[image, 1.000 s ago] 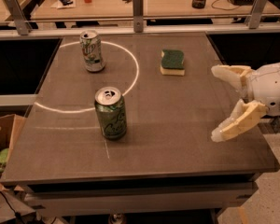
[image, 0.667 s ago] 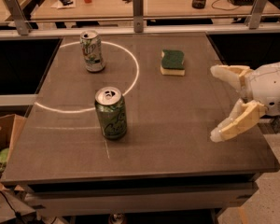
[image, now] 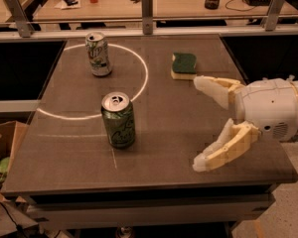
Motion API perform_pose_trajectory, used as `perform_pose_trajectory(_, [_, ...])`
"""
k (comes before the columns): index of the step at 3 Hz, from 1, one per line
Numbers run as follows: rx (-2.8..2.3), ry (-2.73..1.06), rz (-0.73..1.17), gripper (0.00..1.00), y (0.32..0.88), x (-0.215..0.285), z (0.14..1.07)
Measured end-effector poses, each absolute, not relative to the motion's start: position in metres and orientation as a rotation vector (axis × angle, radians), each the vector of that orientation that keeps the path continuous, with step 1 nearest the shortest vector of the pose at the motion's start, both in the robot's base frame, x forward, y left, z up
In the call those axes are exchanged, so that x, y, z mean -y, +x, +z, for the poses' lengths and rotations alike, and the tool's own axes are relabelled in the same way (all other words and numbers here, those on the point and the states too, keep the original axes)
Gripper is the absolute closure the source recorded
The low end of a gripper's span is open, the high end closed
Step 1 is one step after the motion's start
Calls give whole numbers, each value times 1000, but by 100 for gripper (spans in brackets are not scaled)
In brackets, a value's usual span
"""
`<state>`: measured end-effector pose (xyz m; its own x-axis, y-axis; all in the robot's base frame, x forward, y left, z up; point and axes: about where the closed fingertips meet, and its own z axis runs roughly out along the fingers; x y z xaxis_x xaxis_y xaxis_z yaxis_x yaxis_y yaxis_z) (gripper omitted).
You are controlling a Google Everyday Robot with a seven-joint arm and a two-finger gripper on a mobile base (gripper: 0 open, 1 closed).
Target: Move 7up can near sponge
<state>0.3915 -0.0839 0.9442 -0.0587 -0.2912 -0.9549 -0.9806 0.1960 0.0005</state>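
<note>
**Empty end effector (image: 196, 123) faces upright dark green 7up can (image: 118, 120) across the dark grey counter (image: 159, 150)**

The robot's cream-coloured two-finger end effector hangs over the right side of the counter. Its fingers are spread wide with nothing between them, and their tips point toward the left of the camera view. One finger reaches out on the far side and the other on the near side.

The aluminium 7up can, with pale cursive script on its side and an opened silver top, stands to the left of those fingertips, well apart from them. It is roughly level with the gap between them. Its long axis is vertical, so the coming move looks like a straight sideways reach to bring the can's round wall between the fingers, with no turn of the wrist.

The small rectangular sponge (image: 184, 66), dark green on top with a pale yellow base, lies flat toward the far right part of the counter. It is just beyond the far finger and well apart from the can. Judged from this layout, the can has to travel to the right and away from the camera to end up near it.

A second, paler silver-white can with green lettering (image: 98, 53) stands upright at the far left, inside a thin white circle (image: 145, 76) marked on the counter. The 7up can sits just outside that circle's near arc. The paler can is well off the line between the end effector and its target, so it seems unlikely to be disturbed. No part of the task appears done yet.
</note>
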Motion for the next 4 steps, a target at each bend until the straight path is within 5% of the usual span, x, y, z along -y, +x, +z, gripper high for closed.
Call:
perform_pose_trajectory(2, [-1440,-1232,1016,0,367,48,964])
perform_pose_trajectory(4, [-1342,-1243,1043,0,411,-4,923])
